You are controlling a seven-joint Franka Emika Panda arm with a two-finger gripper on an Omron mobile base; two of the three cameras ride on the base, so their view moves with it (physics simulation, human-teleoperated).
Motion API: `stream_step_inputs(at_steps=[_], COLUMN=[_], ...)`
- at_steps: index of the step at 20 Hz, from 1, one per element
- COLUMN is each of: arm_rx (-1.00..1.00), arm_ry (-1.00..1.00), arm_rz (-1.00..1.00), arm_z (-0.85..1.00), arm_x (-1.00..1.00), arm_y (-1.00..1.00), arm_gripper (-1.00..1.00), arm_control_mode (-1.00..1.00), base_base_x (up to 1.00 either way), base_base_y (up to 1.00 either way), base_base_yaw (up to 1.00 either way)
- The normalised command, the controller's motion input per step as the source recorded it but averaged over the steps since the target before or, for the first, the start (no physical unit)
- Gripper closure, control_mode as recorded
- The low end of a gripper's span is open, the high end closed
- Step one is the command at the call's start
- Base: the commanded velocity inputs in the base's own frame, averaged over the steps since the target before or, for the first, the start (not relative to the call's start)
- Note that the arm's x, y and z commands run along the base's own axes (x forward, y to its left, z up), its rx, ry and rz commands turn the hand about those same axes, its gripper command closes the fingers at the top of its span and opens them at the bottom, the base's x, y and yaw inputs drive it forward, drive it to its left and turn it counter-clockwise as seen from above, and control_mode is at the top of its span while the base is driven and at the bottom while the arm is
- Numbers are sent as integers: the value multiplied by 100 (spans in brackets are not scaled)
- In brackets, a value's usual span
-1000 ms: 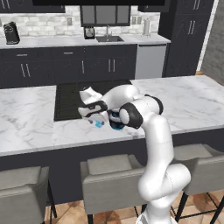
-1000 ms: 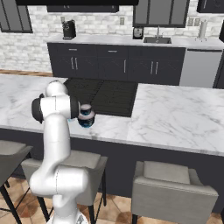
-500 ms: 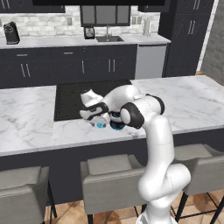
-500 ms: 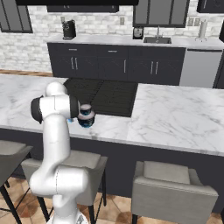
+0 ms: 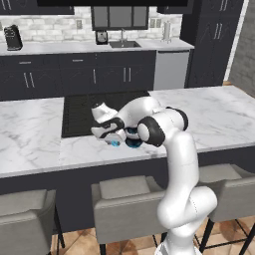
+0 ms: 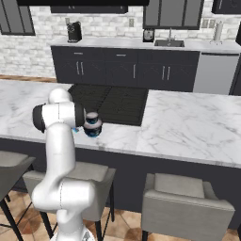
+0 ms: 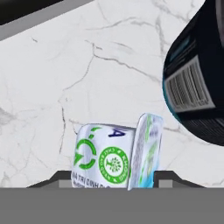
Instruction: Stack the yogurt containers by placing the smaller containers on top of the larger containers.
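Item: marble bench [image 5: 30, 134], island type, with a black cooktop [image 5: 79, 107] set into it.

Item: light-blue cup [image 7: 116, 157], smallest of the yogurt containers. In the hand view it lies on its side on the marble, white label with green round marks facing the camera, lid end toward the right. In the left base view a speck of blue [image 5: 115, 143] shows under the hand, near the bench's front edge.

Item: dark cup [image 6: 92, 124], pale top, blue base, upright on the bench just in front of the cooktop. In the hand view its dark wall with a barcode [image 7: 192, 83] stands close beside the light-blue cup, apart from it.

Item: fingers [image 7: 114, 178], low over the marble. The tips sit either side of the light-blue cup, narrowly spread; whether they actually press on it cannot be told from this angle.

Item: stools [image 5: 124, 201] along the bench front.
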Motion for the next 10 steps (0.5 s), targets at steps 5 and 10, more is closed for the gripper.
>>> stream_step_inputs(at_steps=[5, 10], arm_rx=[-11, -17], arm_ry=[0, 0], arm_rz=[1, 3], arm_z=[-7, 0], arm_x=[0, 0], arm_y=[0, 2], arm_gripper=[100, 100], arm_control_mode=[-100, -100], base_base_x=[0, 0], base_base_y=[0, 0], base_base_yaw=[0, 0])
